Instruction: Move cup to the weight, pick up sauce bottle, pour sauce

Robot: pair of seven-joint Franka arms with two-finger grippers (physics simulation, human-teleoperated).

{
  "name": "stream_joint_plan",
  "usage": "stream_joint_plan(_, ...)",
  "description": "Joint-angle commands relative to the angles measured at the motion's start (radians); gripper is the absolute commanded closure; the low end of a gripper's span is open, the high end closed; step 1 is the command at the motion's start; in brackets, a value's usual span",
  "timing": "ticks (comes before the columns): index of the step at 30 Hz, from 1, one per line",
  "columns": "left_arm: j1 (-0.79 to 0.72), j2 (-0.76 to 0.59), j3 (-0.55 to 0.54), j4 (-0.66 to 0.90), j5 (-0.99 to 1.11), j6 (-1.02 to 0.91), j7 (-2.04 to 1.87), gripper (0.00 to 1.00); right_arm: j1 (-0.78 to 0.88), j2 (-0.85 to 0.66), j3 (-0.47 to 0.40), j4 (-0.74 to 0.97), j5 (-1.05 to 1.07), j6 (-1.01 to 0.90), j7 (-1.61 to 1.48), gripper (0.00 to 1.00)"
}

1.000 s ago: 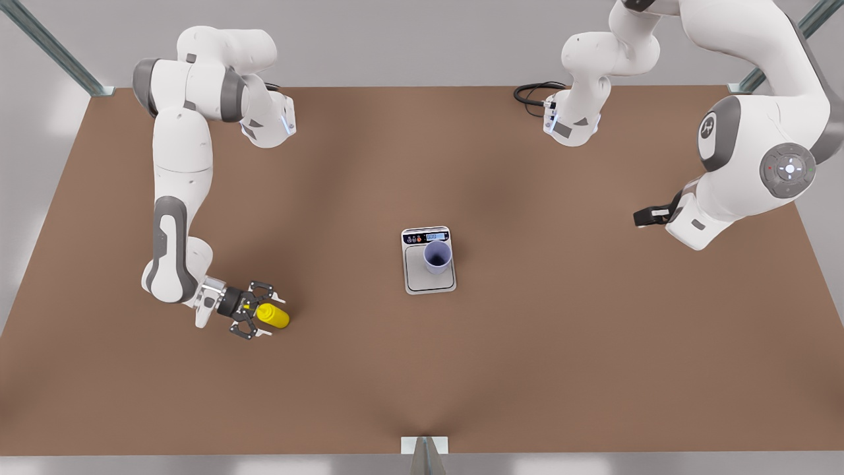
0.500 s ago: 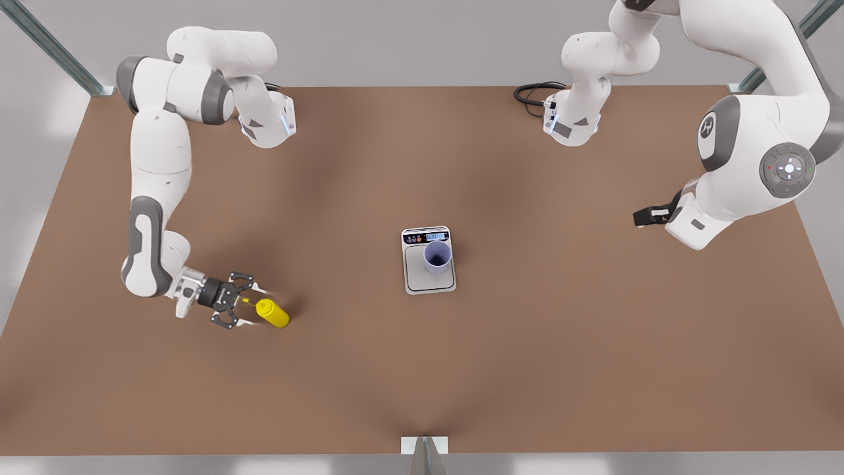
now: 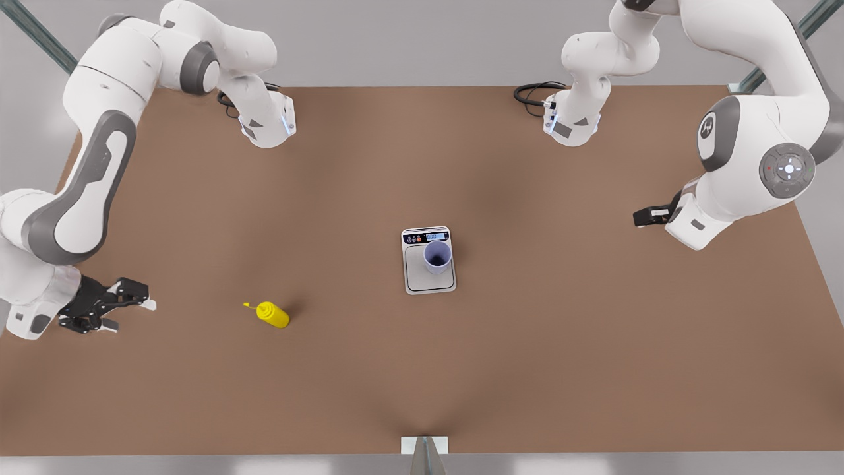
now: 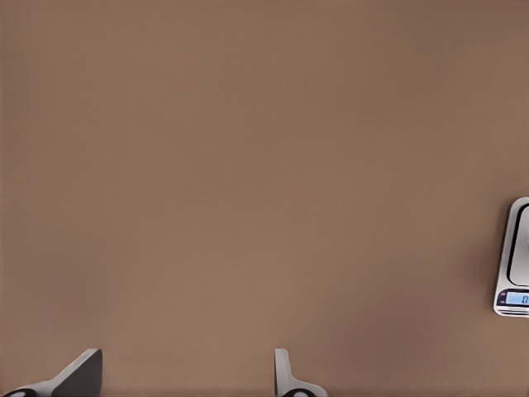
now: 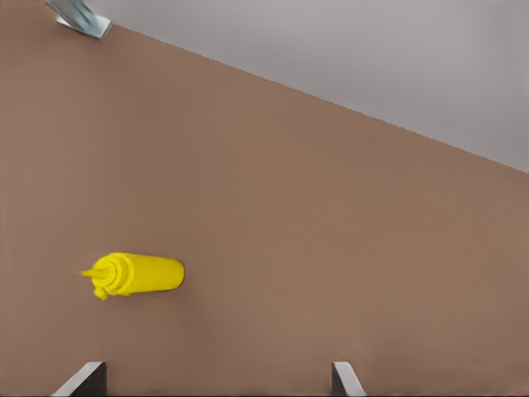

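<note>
Table: a big brown table [image 3: 422, 369] is filling the scene, with grey walls and metal posts standing around its edges.
Change: half a second ago, the right gripper [image 3: 135, 307] was sitting right at the tip of the sauce bottle [image 3: 272, 315]. It has been pulling back toward the front view's left edge. The bottle, the cup and the weight are just where they were.
Right gripper: it is hanging near the table's edge on the front view's left, with its fingers [image 5: 345, 380] spread wide and holding nothing.
Sauce bottle: it is standing upright on the table, well apart from the right gripper, with its thin tip pointing toward that gripper.
Cup: the cup [image 3: 437, 256] is standing up on the weight [image 3: 428, 280], close to the display end.
Left gripper: the left gripper [image 3: 649, 215] is waiting on the front view's right, well apart from the weight. Its fingers [image 4: 288, 376] are standing apart and holding nothing.
</note>
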Motion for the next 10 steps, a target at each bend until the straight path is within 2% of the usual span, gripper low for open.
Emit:
stream_joint_plan(1,0.000,0.000,0.000,0.000,0.000,0.000,0.000,0.00,-0.037,-0.034,0.082,-0.016,-0.091,0.004,0.079,0.00)
stream_joint_plan(2,0.000,0.000,0.000,0.000,0.000,0.000,0.000,0.00,-0.053,-0.128,0.173,-0.091,-0.194,-0.002,0.318,0.00)
stream_joint_plan(5,0.000,0.000,0.000,0.000,0.000,0.000,0.000,0.00,-0.011,-0.288,0.184,-0.245,-0.225,0.000,0.556,0.00)
stream_joint_plan(10,0.000,0.000,0.000,0.000,0.000,0.000,0.000,0.00,0.015,-0.299,0.184,-0.256,-0.219,-0.003,0.602,0.00)
